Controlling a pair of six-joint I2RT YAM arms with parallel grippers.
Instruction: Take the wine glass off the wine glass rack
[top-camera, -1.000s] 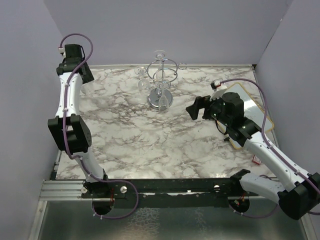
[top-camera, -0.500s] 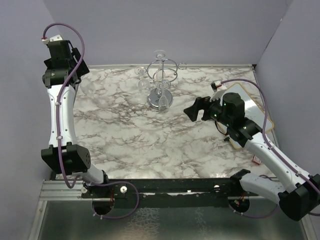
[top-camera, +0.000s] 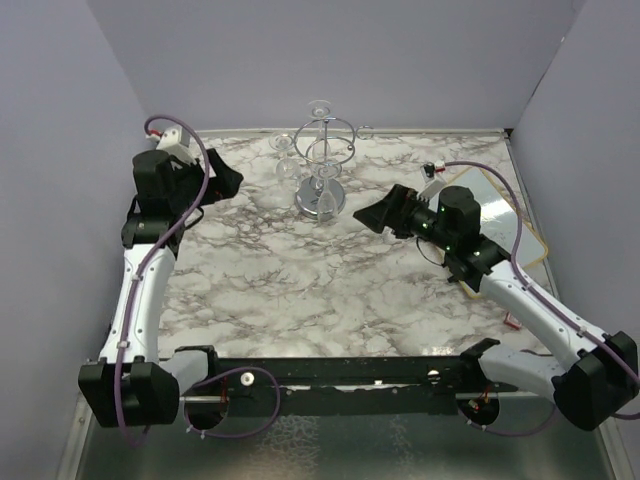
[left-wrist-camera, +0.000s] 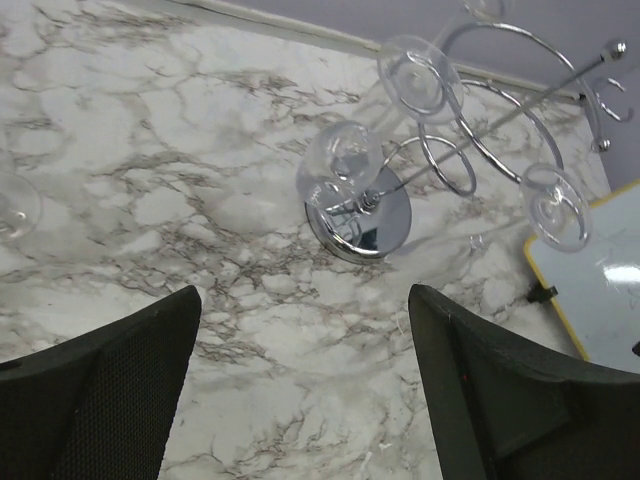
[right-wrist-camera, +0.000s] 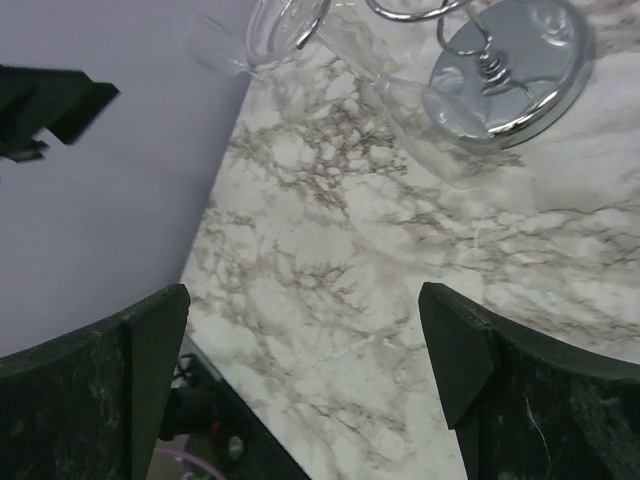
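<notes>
The left wrist view and the overhead view both show separate wine glasses (left-wrist-camera: 340, 165) hanging on the wine glass rack (left-wrist-camera: 360, 215). The rack stands at the table's (top-camera: 300, 280) 12 o'clock. The left gripper (top-camera: 226, 179) is at its 9 and the right gripper (top-camera: 370, 214) at its 4, both spread wide and touching nothing.

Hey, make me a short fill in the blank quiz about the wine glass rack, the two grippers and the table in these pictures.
1. The wine glass rack stands on a table with a ___ pattern.
2. The left gripper and the right gripper both have their jaws ___.
3. The yellow-rimmed board lies on the robot's ___ side.
Missing words: marble; open; right.
</notes>
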